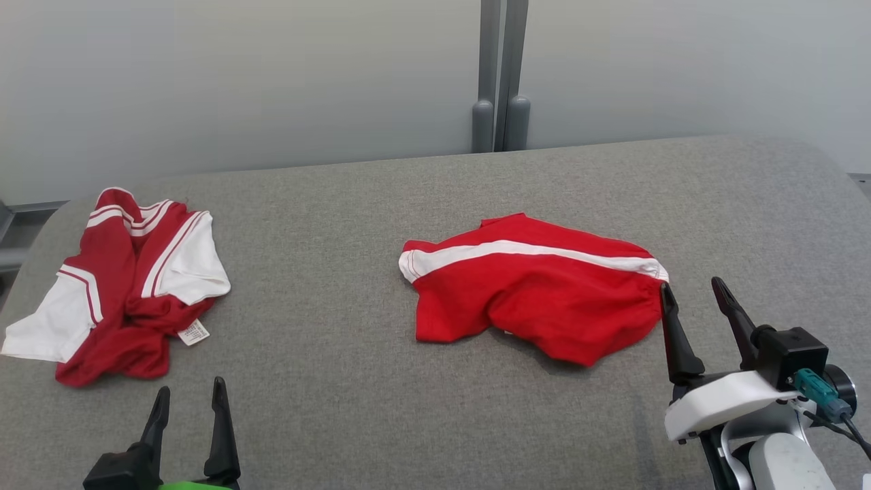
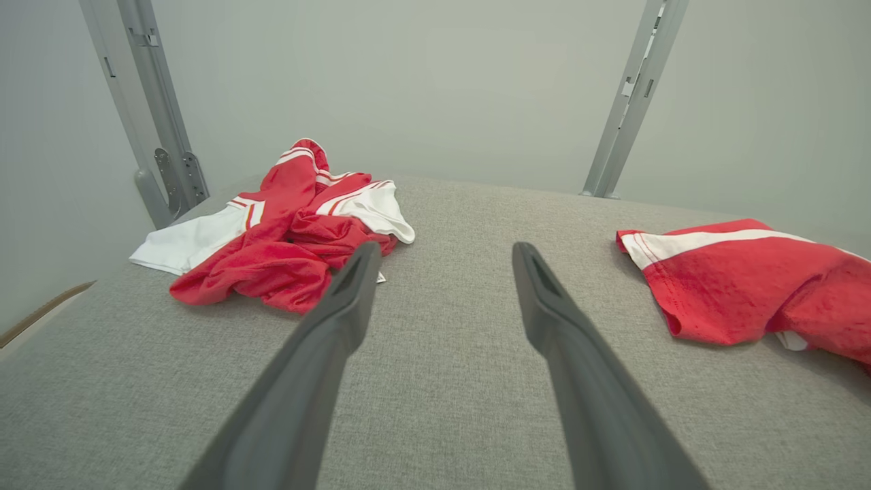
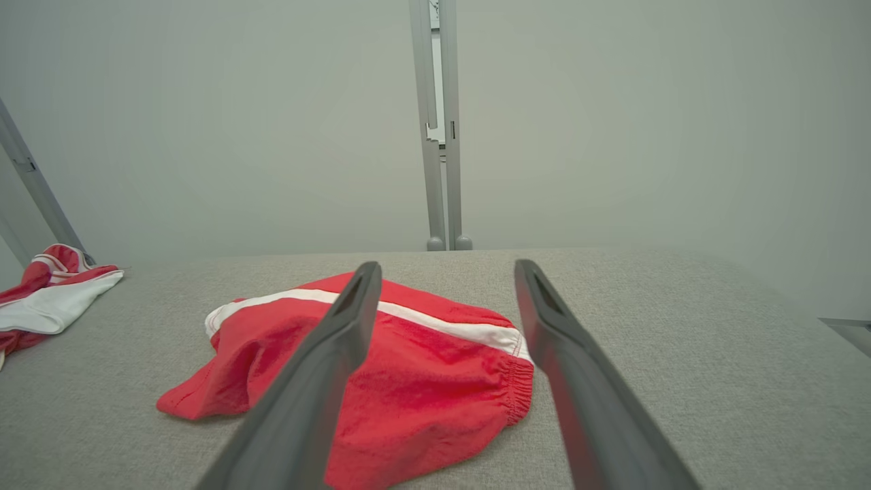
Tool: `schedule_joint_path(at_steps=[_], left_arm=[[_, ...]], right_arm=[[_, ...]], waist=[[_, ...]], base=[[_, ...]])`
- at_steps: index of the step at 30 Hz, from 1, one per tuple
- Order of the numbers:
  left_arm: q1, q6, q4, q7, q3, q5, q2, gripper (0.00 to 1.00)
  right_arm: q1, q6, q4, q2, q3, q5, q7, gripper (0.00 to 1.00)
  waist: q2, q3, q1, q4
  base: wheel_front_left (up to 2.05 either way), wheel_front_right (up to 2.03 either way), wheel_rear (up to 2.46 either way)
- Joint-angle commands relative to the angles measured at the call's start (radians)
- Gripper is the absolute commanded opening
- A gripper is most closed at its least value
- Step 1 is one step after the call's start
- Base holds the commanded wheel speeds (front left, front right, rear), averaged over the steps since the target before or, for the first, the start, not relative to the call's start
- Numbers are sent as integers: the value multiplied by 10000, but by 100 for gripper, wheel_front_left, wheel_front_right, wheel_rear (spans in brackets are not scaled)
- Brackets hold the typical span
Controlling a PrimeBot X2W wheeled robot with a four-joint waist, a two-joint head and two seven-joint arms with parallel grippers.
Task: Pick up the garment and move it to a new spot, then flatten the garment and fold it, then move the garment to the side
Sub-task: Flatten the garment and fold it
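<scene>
One broad grey table (image 1: 435,184) carried everything in the head view. A crumpled red-and-white shirt (image 1: 129,286) lay at nine o'clock, well apart from the red shorts (image 1: 537,292), which sat rumpled just right of centre, toward three o'clock. The right gripper (image 1: 691,282) stood at four o'clock, jaws spread wide and empty, its fingertips just beside the shorts' elastic waistband. The left gripper (image 1: 190,384) hung at seven o'clock, likewise spread and holding nothing. The shorts seemed to be the garment meant (the nearer claw suggested it). By the look of things the task had barely begun: lifting, moving, flattening, folding and setting aside all remained.
</scene>
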Motion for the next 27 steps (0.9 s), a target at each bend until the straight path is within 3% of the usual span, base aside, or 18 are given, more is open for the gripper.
schedule_joint_path(at_steps=[1, 27], left_arm=[[150, -55, 21, -5, 54, 89, 74, 100], [-38, -197, 141, 17, -107, -83, 183, 100]], right_arm=[[97, -7, -95, -6, 0, -72, 47, 100], [180, -7, -12, 16, 38, 114, 207, 100]], waist=[[0, -9, 0, 10], [0, 39, 0, 24]], base=[[0, 0, 0], [0, 0, 0]])
